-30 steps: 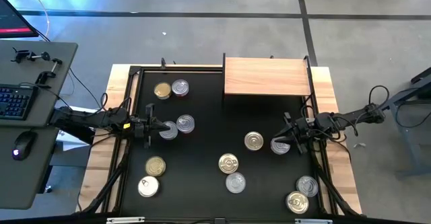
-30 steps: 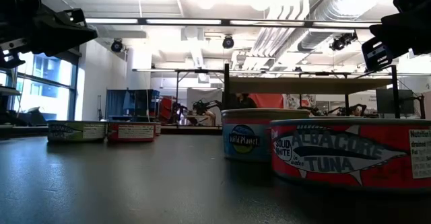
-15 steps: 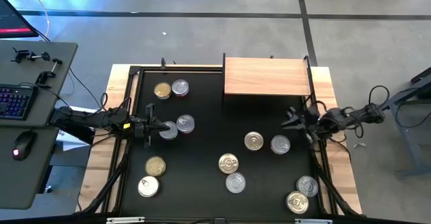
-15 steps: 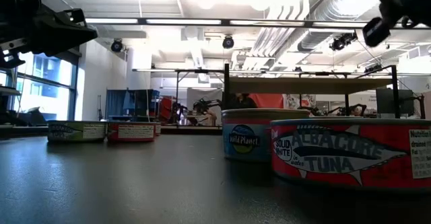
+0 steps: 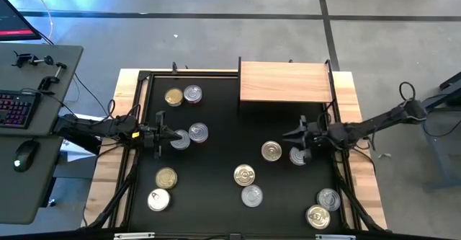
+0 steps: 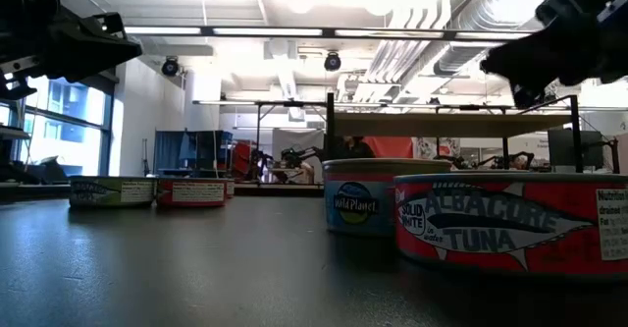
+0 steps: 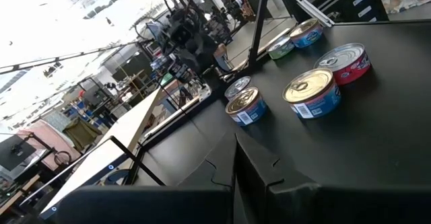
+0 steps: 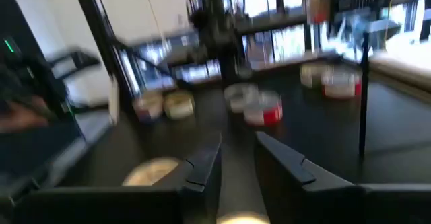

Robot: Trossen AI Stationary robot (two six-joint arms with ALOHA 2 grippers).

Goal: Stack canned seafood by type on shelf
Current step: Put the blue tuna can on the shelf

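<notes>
The shelf (image 5: 286,81) stands at the table's (image 5: 223,132) far edge, its light-wood top bare. All the tins lie on the table, none on the shelf.

The right gripper (image 5: 294,135) hovers in front of the shelf's right end. Its fingers (image 8: 202,167) stand a little apart with nothing between them. A silver tin (image 5: 299,156) lies just under and beside the jaws, partly covered by the arm, and a gold tin (image 5: 271,151) sits just left of it, also outside the jaws.

The left gripper (image 5: 167,135) waits well left of the shelf, jaws closed and empty. A silver tin (image 5: 181,140) lies at its tip, and another (image 5: 198,132) just past that.

Other tins sit scattered nearer the table's front edge, well away from the shelf, and a gold and silver pair (image 5: 183,95) lies left of the shelf.
</notes>
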